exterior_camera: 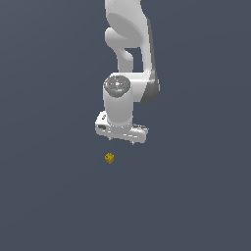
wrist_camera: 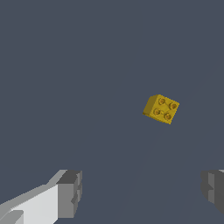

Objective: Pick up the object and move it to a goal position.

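The object, a tiny yellow-gold cube [exterior_camera: 110, 158] with darker studs on top, lies on the flat grey surface. In the exterior view it sits just below and slightly to the exterior view's left of my white gripper [exterior_camera: 121, 140], which hangs above it, apart from it. In the wrist view the cube [wrist_camera: 161, 109] lies out ahead of the two grey fingertips [wrist_camera: 70, 192], not between them. The jaws stand wide apart and hold nothing.
A plain dark grey surface [exterior_camera: 196, 196] fills both views. The white arm [exterior_camera: 128, 44] rises behind the gripper toward the top of the exterior view. No other objects show.
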